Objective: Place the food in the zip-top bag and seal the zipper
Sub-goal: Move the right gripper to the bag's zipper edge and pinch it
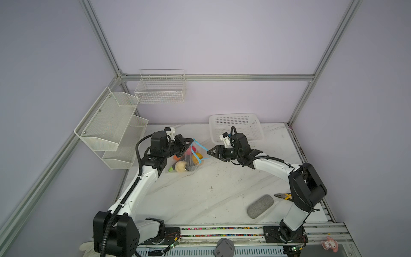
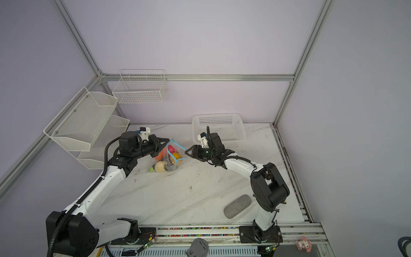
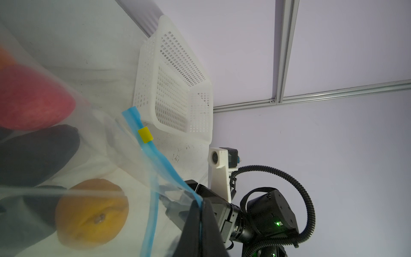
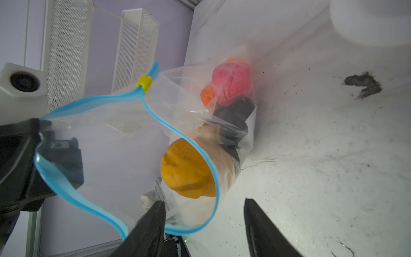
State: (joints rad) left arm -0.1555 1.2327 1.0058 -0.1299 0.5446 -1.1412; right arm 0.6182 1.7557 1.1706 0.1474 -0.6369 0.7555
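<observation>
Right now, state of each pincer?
Left pincer: shut on the zip-top bag at its zipper.
Right pincer: open, zipper strip lying between its jaws, unclamped.

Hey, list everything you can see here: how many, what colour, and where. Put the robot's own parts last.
zip-top bag: one, clear, back of table, between the grippers
zipper: one, light blue, along the bag's mouth, unsealed
yellow tab: one, yellow, near one zipper end
food: at least five pieces, orange, pink, black, cream, inside the bag
perforated basket: one, white, back of table
wire basket: one, white, back wall
mesh shelf: one, two-tier, white, left wall
oval pad: one, grey, front right of table
pliers: one, yellow-handled, right edge
toy figure: one, pink, front rail
table: one, white marble
left gripper: black, shut on bag edge
right gripper: black, open at bag mouth
</observation>
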